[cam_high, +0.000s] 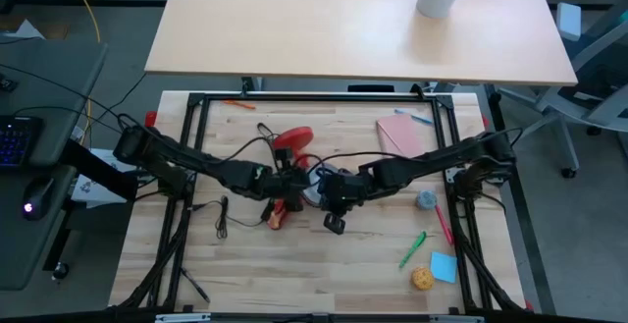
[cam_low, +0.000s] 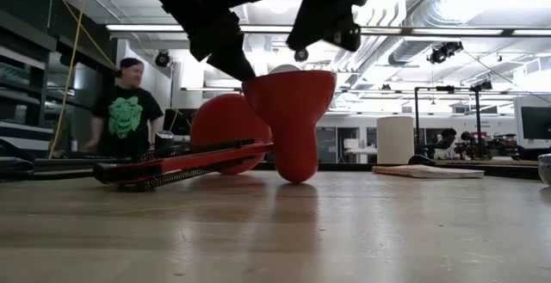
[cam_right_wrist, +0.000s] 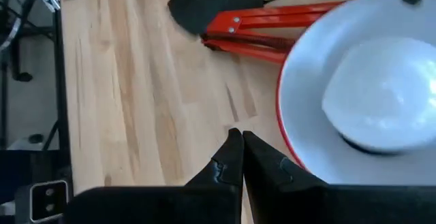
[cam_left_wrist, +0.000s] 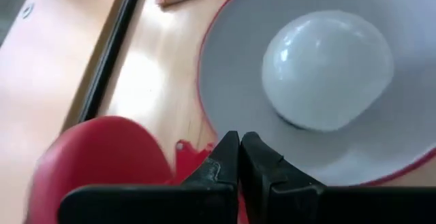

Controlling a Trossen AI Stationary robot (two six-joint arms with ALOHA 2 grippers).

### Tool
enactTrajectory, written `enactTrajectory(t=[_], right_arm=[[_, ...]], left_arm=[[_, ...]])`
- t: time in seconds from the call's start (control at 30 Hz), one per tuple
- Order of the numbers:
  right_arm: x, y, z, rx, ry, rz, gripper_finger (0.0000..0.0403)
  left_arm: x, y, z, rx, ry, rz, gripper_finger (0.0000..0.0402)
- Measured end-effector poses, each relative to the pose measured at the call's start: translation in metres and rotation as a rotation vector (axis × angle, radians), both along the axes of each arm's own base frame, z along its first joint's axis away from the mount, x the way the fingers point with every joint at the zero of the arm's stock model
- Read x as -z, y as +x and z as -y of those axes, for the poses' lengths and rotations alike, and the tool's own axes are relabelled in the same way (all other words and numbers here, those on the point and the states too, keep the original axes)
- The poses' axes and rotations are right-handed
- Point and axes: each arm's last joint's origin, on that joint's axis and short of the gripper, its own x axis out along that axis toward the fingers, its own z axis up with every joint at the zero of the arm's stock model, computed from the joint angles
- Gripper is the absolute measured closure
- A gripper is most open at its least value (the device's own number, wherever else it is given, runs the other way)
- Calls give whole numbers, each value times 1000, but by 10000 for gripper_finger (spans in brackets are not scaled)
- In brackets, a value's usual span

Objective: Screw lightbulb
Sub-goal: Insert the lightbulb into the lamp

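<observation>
The small white rounded lightbulb (cam_left_wrist: 327,71) sits inside the red-rimmed white lamp shade (cam_left_wrist: 272,135) on the pale wooden table (cam_right_wrist: 150,101). Both grippers hover just beside that shade — left gripper (cam_left_wrist: 238,157) and right gripper (cam_right_wrist: 242,157), fingers pressed together, holding nothing.

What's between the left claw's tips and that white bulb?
In the left wrist view, only the white inner wall of the lamp shade lies between the shut left gripper and the lightbulb seated inside it.
</observation>
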Motion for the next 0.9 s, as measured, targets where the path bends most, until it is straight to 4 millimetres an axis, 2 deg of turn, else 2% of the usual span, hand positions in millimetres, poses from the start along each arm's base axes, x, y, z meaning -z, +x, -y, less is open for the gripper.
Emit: enactTrajectory(t=[0.17,0.4,0.63,0.73,0.9], right_arm=[[-19,-13,7,49,-76,30,403],[-28,-20,39,117,-136,4,403],[-31,-15,71,101,-122,41,403],[-33,-11,87,74,-90,86,403],[-36,-11,108,55,-35,123,403]], left_arm=[[-15,-12,-8,8,19,-25,402],[-30,-22,-11,19,-110,37,402],[-32,-18,16,133,-241,111,401],[-33,-17,29,189,-268,197,401],[-16,-21,41,191,-290,293,402]])
